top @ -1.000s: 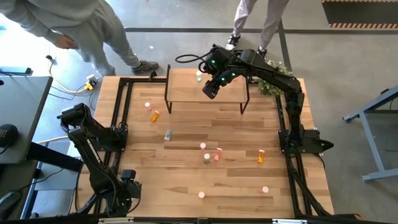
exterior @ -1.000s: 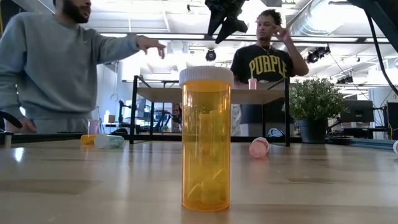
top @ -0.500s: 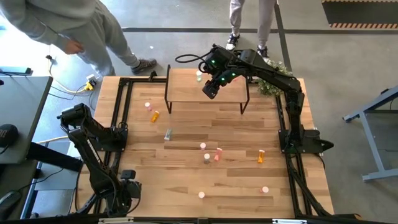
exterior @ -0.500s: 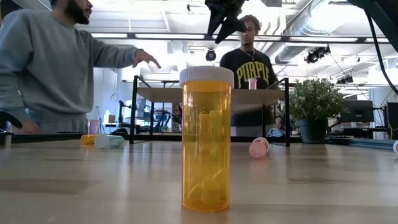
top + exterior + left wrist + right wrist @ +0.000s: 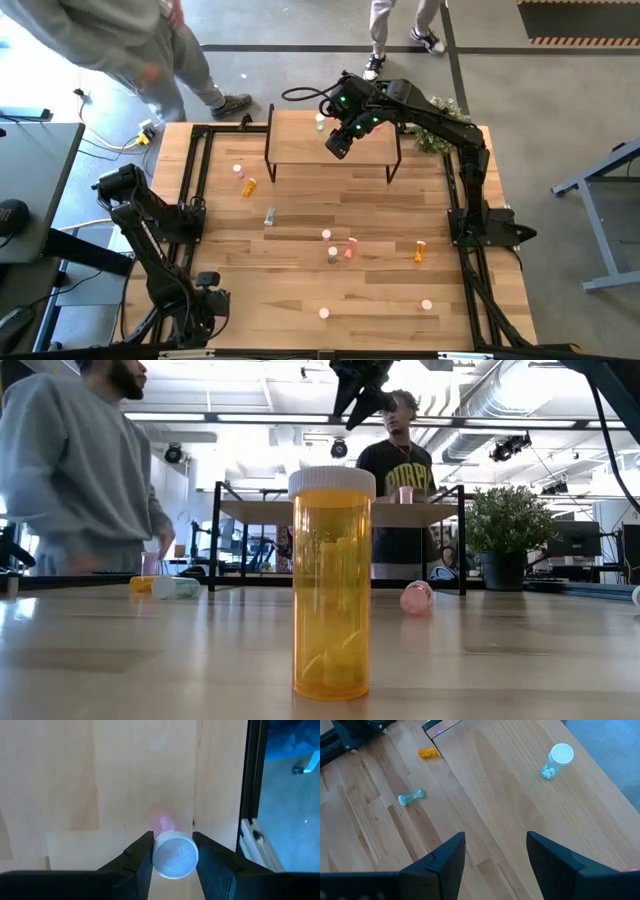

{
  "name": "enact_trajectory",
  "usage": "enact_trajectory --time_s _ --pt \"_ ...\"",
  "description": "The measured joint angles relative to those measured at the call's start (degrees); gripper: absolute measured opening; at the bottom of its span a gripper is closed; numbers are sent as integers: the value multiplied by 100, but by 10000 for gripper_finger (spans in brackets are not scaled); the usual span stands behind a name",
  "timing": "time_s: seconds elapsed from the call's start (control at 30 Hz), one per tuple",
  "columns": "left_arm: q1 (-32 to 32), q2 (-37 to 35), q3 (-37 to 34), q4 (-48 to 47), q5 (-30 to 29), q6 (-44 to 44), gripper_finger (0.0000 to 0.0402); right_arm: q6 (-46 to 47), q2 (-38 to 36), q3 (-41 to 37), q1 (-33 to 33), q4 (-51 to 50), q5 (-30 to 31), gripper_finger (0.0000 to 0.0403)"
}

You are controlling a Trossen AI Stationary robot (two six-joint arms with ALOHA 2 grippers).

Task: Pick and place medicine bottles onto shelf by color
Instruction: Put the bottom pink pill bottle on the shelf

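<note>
Tabletop: pale wood planks, smooth, low sheen.
Shelf: light wood board, matt; thin black metal legs.
Orange bottle: translucent glossy plastic, ribbed white plastic cap.
Left gripper: matt black plastic fingers.

overhead, table-level, two wrist close-ups

Two matte black jointed arms here, the left arm all blocky dark segments, the right arm showing small green lights glowing by its wrist and a black cable looping off it; each gripper ends in broad, flat-faced black fingers, wedge-shaped, plain and unmarked
</note>
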Motion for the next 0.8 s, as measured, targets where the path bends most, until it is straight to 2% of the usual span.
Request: enact_trajectory --time_s 0.2,0.37,0.8 --pt "373 -337 0 -11 8 273 117 -49 -24 0 -1 45 12 201" --pt "926 -741 0 -47 7 625 116 -175 -210 97 -16 81 89 201" --pt "3126 -1848 2 -264 112 2448 116 -70 -578 151 -41 -90 287 201"
